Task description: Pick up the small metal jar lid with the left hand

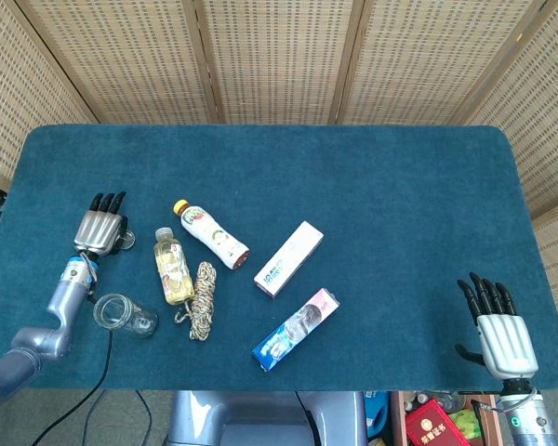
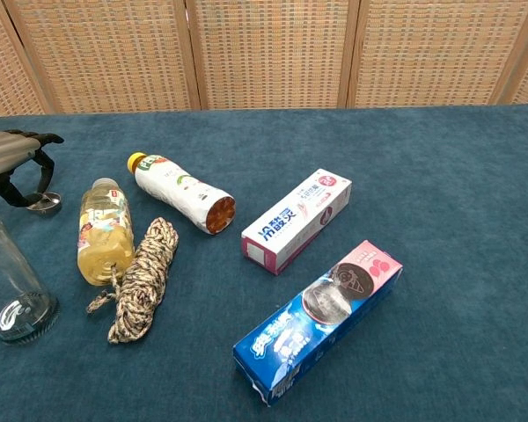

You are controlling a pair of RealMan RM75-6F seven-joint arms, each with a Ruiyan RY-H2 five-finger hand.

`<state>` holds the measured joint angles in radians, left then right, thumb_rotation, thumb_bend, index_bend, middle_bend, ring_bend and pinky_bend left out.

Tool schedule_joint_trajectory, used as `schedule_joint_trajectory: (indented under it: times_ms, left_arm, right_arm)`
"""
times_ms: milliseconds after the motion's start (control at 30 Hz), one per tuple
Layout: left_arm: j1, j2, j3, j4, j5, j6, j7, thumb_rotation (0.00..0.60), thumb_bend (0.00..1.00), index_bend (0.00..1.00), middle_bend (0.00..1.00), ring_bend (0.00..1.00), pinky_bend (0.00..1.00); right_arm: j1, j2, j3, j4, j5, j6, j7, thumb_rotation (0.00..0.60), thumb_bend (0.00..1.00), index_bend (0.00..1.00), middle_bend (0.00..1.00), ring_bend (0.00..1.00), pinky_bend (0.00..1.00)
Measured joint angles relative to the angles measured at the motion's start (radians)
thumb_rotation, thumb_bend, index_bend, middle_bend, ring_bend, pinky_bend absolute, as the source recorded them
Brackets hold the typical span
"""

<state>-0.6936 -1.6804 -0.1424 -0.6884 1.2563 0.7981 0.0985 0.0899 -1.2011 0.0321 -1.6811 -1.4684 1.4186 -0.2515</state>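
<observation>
The small metal jar lid (image 2: 43, 206) sits low at the table's left side, between the thumb and fingertips of my left hand (image 2: 13, 158), which arches over it and pinches it. From the head view only the lid's rim (image 1: 127, 243) peeks out right of the left hand (image 1: 100, 228). I cannot tell whether the lid is clear of the cloth. My right hand (image 1: 505, 334) hangs over the table's near right corner, fingers spread, holding nothing.
A clear glass jar (image 1: 124, 314) lies just in front of the left hand. To its right are a yellow drink bottle (image 1: 172, 266), a coiled rope (image 1: 202, 299), a white bottle (image 1: 212, 233), and two boxes (image 1: 288, 257) (image 1: 296, 329). The blue table (image 1: 372, 186) ends near the left hand.
</observation>
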Motion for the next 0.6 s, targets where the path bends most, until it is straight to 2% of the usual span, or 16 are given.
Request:
schedule_joint_trajectory:
  times_ms: [367,600]
  left_arm:
    - [0.024,0.090,-0.010,-0.133,0.006,0.068,0.024,0.600,0.42,0.61,0.00,0.00,0.00]
    - [0.057,0.178,-0.013,-0.259,0.007,0.129,0.045,0.600,0.42,0.61,0.00,0.00,0.00]
  right_arm:
    - [0.000,0.004,-0.006,-0.007,-0.013,0.002,0.006,0.600,0.00,0.00,0.00,0.00,0.00]
    - [-0.001,0.006,-0.011,-0.014,-0.026,0.006,0.004,0.600,0.00,0.00,0.00,0.00,0.00]
